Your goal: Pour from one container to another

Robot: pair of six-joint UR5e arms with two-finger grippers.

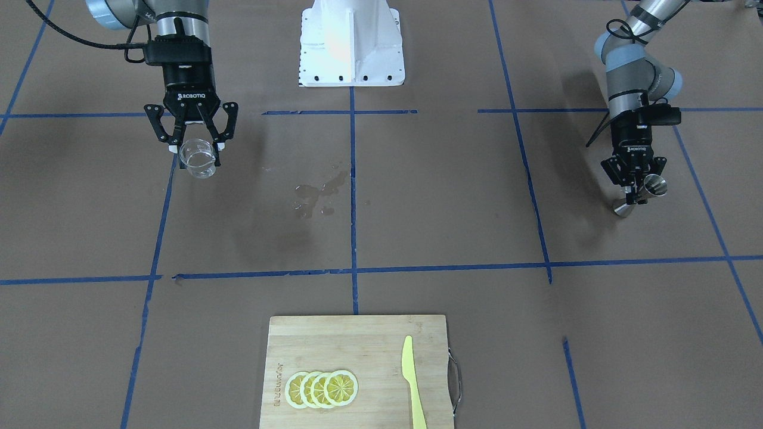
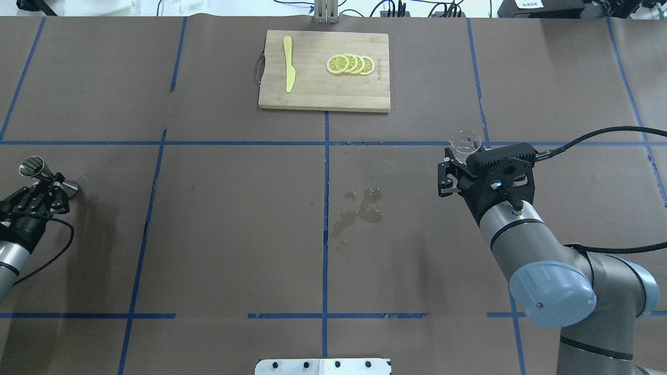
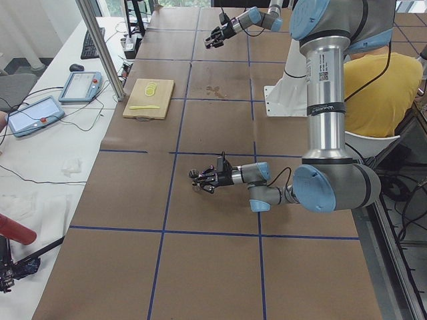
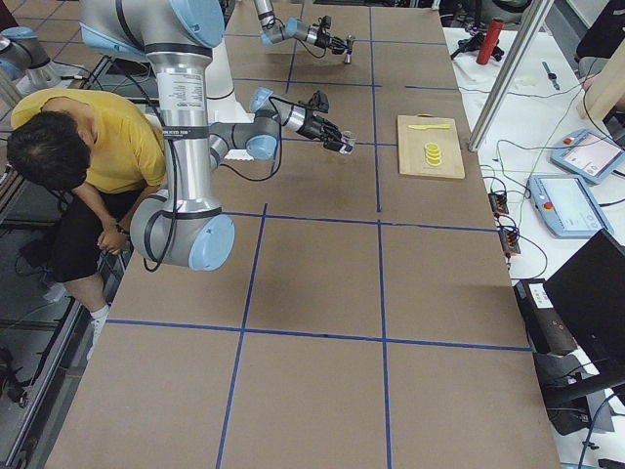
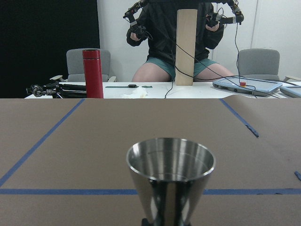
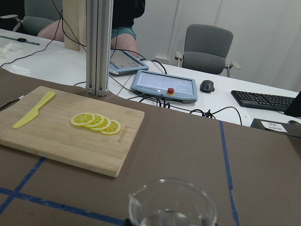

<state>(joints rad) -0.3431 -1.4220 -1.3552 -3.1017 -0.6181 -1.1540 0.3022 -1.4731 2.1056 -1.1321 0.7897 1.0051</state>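
The glass (image 1: pixel 198 162) is gripped by the right tool (image 1: pixel 197 148); the jigger (image 1: pixel 656 187) is clamped in the left tool (image 1: pixel 635 192). Both are held well apart; pouring is judged not yet begun.

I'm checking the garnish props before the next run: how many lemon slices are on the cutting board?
4 lemon slices, overlapping in one short row on the wooden cutting board, with the yellow knife lying apart beside them. Another slice could be hidden beneath the overlap.
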